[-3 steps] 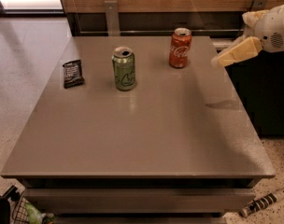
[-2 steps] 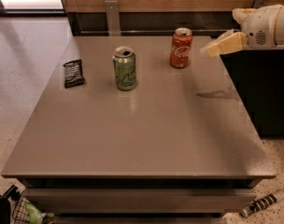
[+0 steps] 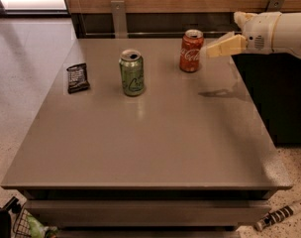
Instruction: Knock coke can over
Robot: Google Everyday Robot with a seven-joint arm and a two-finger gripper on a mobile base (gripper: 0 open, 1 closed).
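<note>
The coke can, red-orange with white script and a silver top, stands upright near the far edge of the grey table. My gripper reaches in from the right at the can's height, its tan tip a small gap to the right of the can. It does not touch the can.
A green can stands upright left of the coke can. A dark snack packet lies near the table's left edge. A wooden wall with metal brackets runs behind the table. Clutter lies on the floor at the bottom corners.
My gripper has moved left toward the coke can, closing most of the gap. The cans have not moved.
</note>
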